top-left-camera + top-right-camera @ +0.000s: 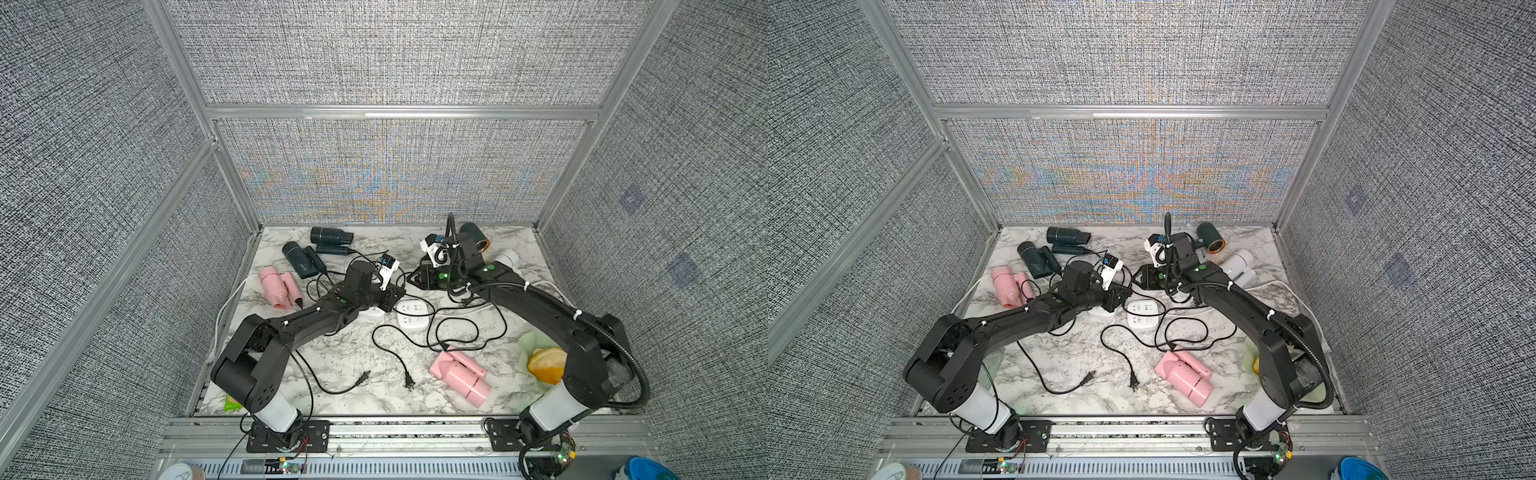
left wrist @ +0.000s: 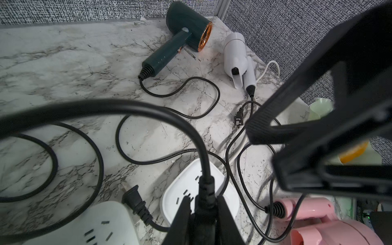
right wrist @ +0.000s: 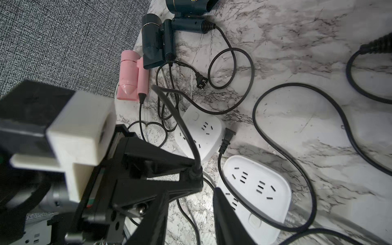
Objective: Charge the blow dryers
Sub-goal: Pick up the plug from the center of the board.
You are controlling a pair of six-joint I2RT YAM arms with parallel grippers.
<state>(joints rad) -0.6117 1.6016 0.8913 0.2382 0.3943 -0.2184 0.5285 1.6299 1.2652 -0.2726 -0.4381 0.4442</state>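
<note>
Six blow dryers lie on the marble table (image 1: 340, 361). Two dark teal ones (image 1: 331, 236) (image 1: 301, 259) and a pink one (image 1: 276, 286) are at the back left. A copper-ringed teal one (image 1: 476, 237) and a white one (image 1: 505, 259) sit back right, and another pink one (image 1: 461, 374) lies front right. My left gripper (image 2: 203, 203) is shut on a black plug (image 2: 204, 188), just above a white socket block (image 2: 224, 191). Which dryer the plug's cord runs to is unclear. My right gripper (image 3: 191, 197) faces it, open and empty, beside the other socket block (image 3: 254, 191).
Black cords loop all over the table's middle, with loose plugs (image 1: 365, 376) (image 1: 409, 382) near the front. One more plug (image 2: 135, 199) lies between the socket blocks. A pale green dish holding an orange piece (image 1: 544, 361) sits under the right arm. Textured walls enclose three sides.
</note>
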